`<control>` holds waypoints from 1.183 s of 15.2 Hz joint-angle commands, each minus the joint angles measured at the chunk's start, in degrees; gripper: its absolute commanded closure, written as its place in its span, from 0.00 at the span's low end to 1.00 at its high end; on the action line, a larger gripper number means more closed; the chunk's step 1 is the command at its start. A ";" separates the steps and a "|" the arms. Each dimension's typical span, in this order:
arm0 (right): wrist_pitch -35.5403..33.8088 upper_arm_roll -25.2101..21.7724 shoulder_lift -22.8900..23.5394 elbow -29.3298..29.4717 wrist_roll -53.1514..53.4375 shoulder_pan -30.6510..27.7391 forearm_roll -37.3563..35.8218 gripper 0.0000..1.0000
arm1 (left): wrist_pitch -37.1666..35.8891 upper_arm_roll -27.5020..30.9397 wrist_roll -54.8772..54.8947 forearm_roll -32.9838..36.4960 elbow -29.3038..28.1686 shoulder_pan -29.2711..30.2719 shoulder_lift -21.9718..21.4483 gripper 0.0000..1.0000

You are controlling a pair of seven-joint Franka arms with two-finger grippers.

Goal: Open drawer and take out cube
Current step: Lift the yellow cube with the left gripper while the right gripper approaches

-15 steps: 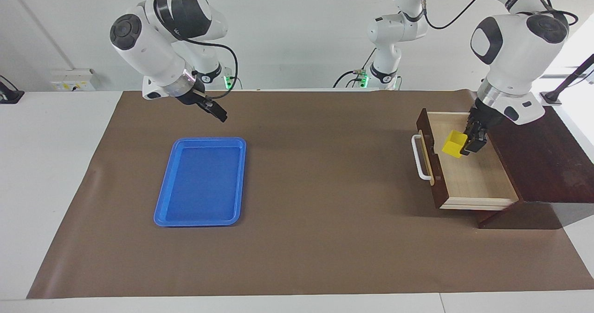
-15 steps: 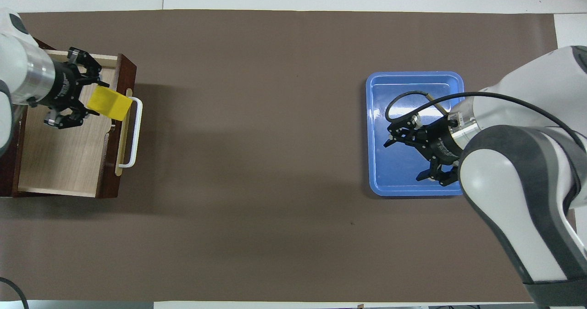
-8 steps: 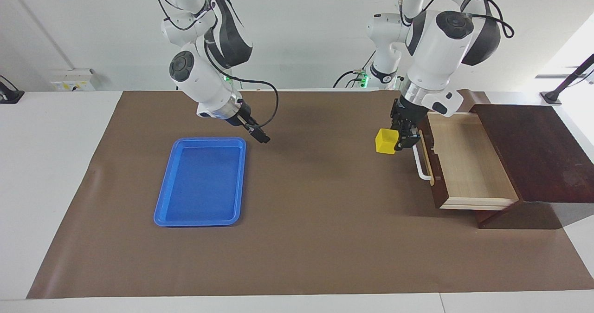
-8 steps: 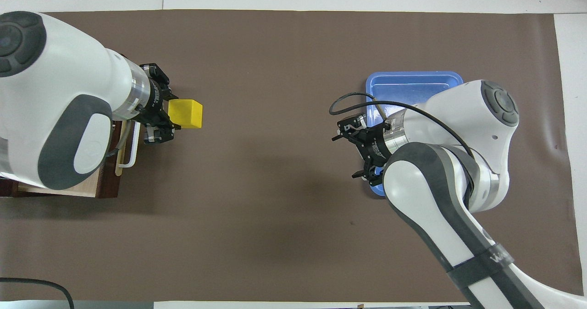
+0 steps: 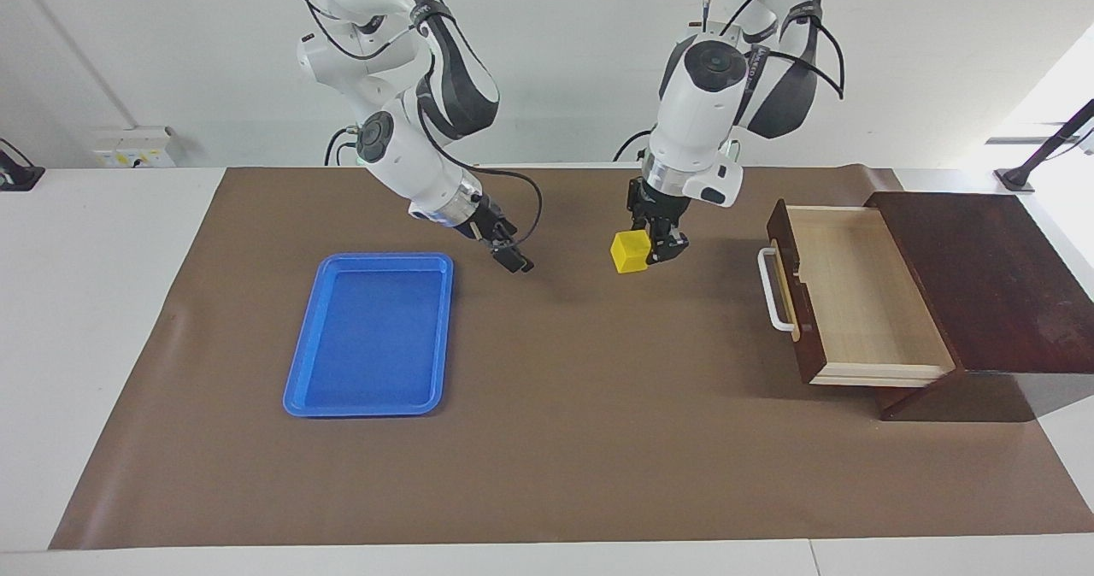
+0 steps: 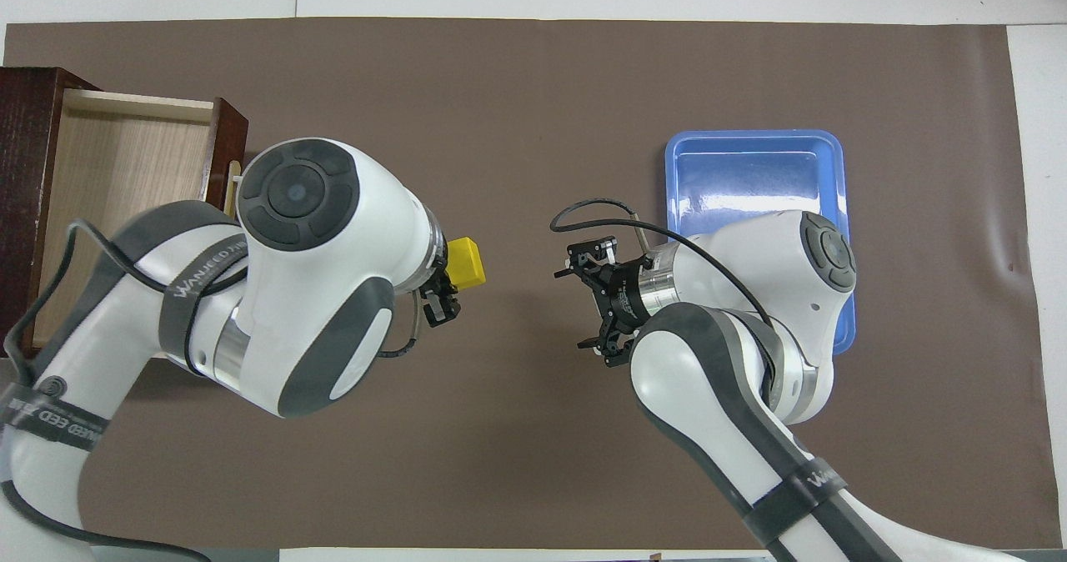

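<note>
The brown-covered surface [image 5: 598, 439] carries the drawer [image 5: 855, 298] (pulled open, pale inside bare) and a blue tray [image 5: 369, 333]. Over the mat between them, the left claw [image 5: 654, 247] grips the yellow cube [image 5: 630, 252]; the right claw [image 5: 513, 258] hangs open beside the tray.

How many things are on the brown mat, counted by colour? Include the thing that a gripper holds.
Yellow: 1, the cube, held by the left gripper over the mat.
Blue: 1, the tray.
Dark reddish-brown: 1, the box with its open drawer.
Total: 3.
</note>
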 commanded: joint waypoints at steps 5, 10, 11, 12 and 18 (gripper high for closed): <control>0.49 -0.19 4.89 1.49 -0.36 0.15 4.97 0.00 | 5.60 1.14 -3.40 -0.73 -8.30 -5.55 -3.93 1.00; -0.83 -0.28 5.61 3.52 0.51 -1.26 12.96 0.00 | 8.24 1.14 -3.49 -0.73 -8.66 -6.43 -3.76 1.00; -0.74 -0.28 4.65 2.65 0.60 -0.73 12.97 0.00 | 8.51 1.14 -3.58 -0.73 -8.58 -6.43 -3.50 1.00; -0.66 -0.28 3.16 1.51 0.69 -0.47 12.97 0.00 | 8.77 1.14 -3.58 -0.73 -8.58 -6.52 -3.32 1.00; -0.92 -0.28 -0.63 -0.16 3.68 1.55 12.97 0.00 | 9.30 1.14 -3.67 -0.56 -8.22 -6.43 -2.79 1.00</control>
